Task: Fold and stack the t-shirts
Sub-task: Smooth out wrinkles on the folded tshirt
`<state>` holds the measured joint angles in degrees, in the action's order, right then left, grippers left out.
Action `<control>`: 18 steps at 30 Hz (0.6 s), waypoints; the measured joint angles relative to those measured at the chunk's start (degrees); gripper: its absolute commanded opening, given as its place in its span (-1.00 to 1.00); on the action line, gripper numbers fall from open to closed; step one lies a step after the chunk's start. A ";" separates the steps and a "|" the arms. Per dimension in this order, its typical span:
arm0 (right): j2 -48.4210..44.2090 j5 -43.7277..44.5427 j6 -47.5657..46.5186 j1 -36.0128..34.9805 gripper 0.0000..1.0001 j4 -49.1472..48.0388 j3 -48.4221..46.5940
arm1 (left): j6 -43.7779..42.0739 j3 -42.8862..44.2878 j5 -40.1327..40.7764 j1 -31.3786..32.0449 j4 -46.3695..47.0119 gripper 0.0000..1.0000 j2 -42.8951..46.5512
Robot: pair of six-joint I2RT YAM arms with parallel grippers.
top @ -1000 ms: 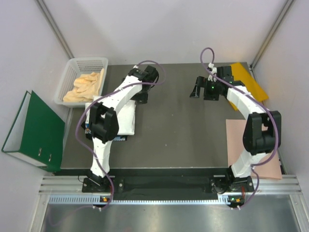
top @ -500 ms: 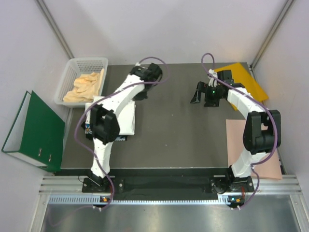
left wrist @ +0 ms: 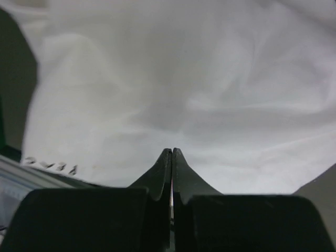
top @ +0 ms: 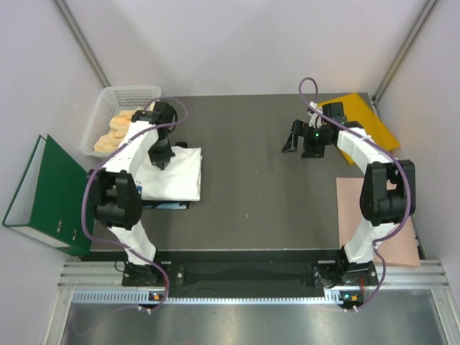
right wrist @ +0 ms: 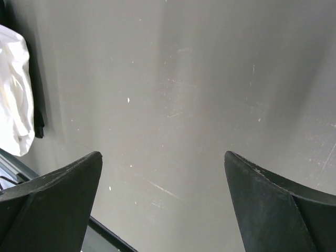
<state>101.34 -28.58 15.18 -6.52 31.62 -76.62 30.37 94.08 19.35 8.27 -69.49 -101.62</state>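
Note:
The white t-shirt (top: 176, 176) lies folded into a rectangle at the left of the table. In the left wrist view it (left wrist: 173, 79) fills almost the whole picture. A black t-shirt (right wrist: 37, 94) shows as a dark strip under its edge. My left gripper (top: 159, 158) is over the far left part of the white shirt. It (left wrist: 172, 152) is shut, tips pressed together, and no cloth shows between them. My right gripper (top: 291, 140) hangs open over bare table at the back right, nothing between its fingers (right wrist: 63, 178).
A white basket (top: 108, 100) with orange-yellow cloth stands at the back left corner. A green binder (top: 50, 194) lies left of the table. An orange envelope (top: 370, 118) lies at the back right. A pink sheet (top: 356, 208) lies at the right edge.
My left arm has swung from the table's back middle to the left, over the white t-shirt, and its gripper has shut. The right gripper barely shifted and stays open.

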 measured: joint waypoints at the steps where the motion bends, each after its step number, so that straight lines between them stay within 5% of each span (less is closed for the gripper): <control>1: 0.04 0.00 0.00 0.00 0.99 0.00 0.00 | 0.13 -2.78 -1.77 -0.17 1.64 -1.00 0.00; 8: 0.13 0.26 0.00 0.00 0.99 0.24 -0.35 | 3.32 -20.70 -18.21 -9.64 11.58 -1.00 0.24; 18: 0.13 0.94 0.00 -0.11 1.00 0.31 -0.31 | 0.68 -15.08 -23.69 -19.32 10.49 -1.00 -4.00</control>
<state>101.47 -27.64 15.18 -6.63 31.92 -76.93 31.05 79.00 -4.34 -11.05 -59.00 -105.62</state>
